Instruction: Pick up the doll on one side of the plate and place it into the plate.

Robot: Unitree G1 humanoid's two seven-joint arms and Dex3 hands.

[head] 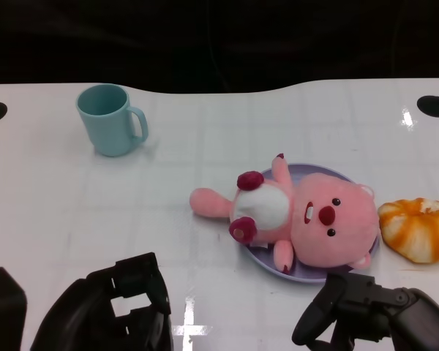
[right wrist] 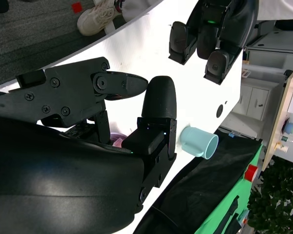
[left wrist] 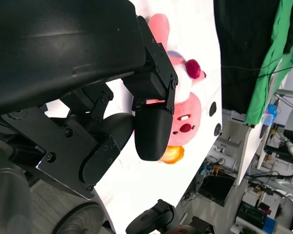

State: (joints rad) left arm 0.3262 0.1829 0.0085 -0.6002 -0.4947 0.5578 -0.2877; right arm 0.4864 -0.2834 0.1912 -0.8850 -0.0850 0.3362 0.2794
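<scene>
Doll (head: 300, 216) lay on the plate (head: 347, 178), legs overhanging; placement judged done. Left hand (head: 124, 311) and right hand (head: 366, 314) sat near the plate, fingers closed or nearly so, holding nothing.

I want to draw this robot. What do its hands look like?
Both the left hand and the right hand are black and blocky, with rounded glossy shells, small screws on flat plates, and smooth rounded fingertips.
</scene>
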